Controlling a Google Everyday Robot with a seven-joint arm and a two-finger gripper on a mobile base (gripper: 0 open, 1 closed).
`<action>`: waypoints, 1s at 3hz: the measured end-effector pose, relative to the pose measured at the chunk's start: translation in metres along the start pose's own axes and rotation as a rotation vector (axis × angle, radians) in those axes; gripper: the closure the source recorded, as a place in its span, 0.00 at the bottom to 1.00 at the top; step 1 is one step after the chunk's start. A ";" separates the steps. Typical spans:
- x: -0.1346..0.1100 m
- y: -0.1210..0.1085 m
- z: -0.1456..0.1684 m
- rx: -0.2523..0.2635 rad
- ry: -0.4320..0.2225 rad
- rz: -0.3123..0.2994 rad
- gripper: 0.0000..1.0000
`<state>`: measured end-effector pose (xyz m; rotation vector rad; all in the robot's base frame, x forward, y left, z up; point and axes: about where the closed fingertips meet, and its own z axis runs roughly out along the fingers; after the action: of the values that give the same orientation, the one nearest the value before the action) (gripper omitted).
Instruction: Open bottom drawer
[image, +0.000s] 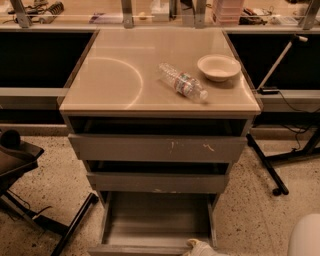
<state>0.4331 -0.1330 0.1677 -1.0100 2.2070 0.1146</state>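
Observation:
The bottom drawer of the grey cabinet stands pulled far out, its shallow grey box empty and its plain front at the lower frame edge. My gripper, pale and rounded, is at the right end of that front, mostly cut off by the frame edge. Above it are the middle drawer front with a small pale chip and the top drawer front with white scratch marks, both slightly out.
On the beige cabinet top lie a clear plastic bottle and a white bowl. A black chair base stands at the left, a black stand leg at the right. A pale robot part sits at the lower right.

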 end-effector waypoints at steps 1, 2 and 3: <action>0.000 0.000 0.000 0.000 0.000 0.000 0.81; 0.000 0.000 0.000 0.000 0.000 0.000 0.58; 0.000 0.000 0.000 0.000 0.000 0.000 0.34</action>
<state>0.4331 -0.1330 0.1677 -1.0100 2.2070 0.1147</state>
